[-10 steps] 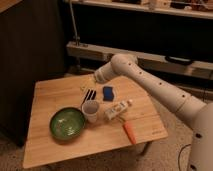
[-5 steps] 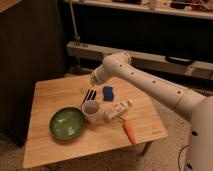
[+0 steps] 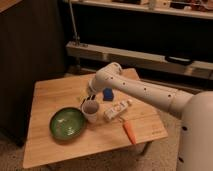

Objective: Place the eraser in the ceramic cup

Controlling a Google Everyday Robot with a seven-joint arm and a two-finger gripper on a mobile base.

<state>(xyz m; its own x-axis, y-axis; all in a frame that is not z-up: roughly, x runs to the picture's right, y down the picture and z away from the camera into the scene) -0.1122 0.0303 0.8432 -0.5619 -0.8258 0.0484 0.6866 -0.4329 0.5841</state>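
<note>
The white ceramic cup point(image 3: 91, 112) stands upright near the middle of the wooden table point(image 3: 45, 92). Just behind it, on its left, lies the dark eraser point(image 3: 84, 101), mostly covered by my gripper. My gripper point(image 3: 89, 96) hangs down from the white arm, well above the eraser and close above the cup's far rim. Its jaws are open, and I see nothing lifted in them.
A green bowl point(image 3: 67, 123) sits left of the cup. A blue square block point(image 3: 107, 94) lies behind right of it. A white bottle-like pack point(image 3: 117, 110) and an orange carrot-like piece point(image 3: 129, 131) lie to the right. Dark shelving stands behind the table.
The arm has swung left and bent down, bringing the gripper lower over the eraser behind the cup. The objects on the table have not moved.
</note>
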